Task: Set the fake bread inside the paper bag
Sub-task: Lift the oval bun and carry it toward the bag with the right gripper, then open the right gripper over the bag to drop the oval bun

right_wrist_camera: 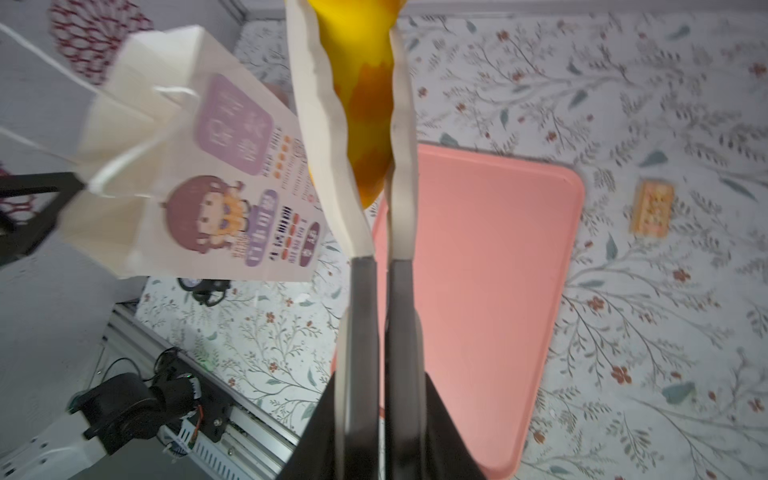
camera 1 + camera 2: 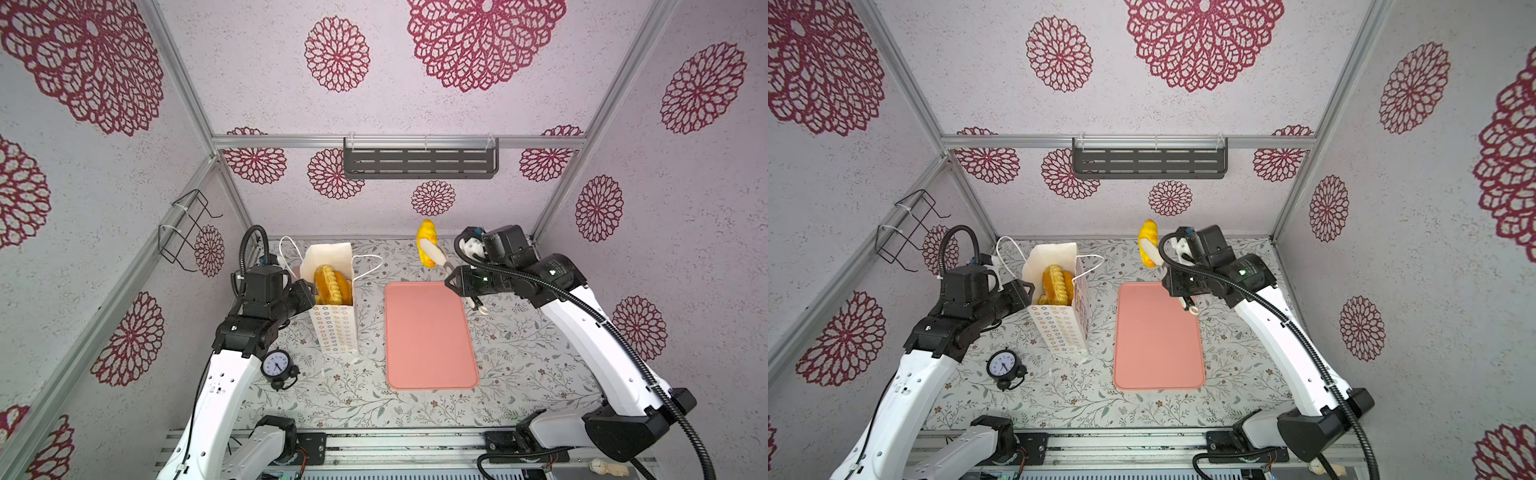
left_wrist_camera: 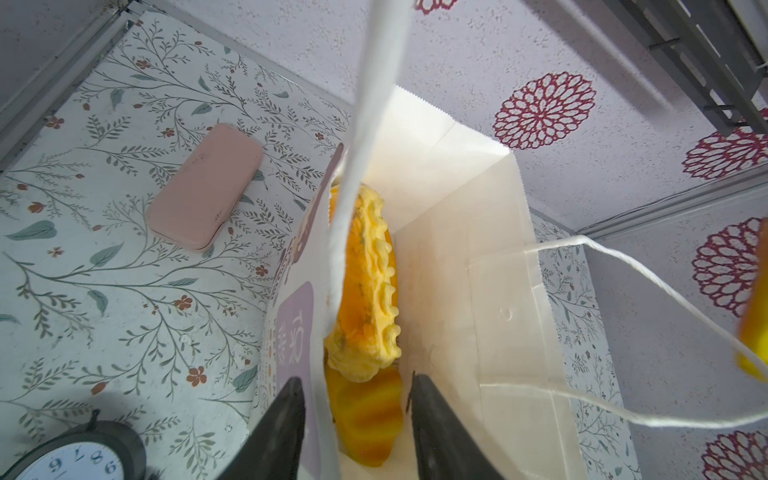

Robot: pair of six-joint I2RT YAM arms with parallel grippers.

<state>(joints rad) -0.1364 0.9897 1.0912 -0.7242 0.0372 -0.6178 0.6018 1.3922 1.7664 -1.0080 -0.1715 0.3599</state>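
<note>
Bread roll [image 2: 425, 237], yellow, ridged, pinched tight in right end effector [image 2: 433, 252], aloft beyond pink tray [image 2: 428, 340]. Paper bag [image 3: 457, 187] wall between jaws of part-open left end effector [image 3: 355, 384].

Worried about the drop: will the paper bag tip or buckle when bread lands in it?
Probably floppy: the paper bag is tall and thin-walled. It may tip less, since breads already inside weigh it down, and the left gripper straddles its wall.
</note>
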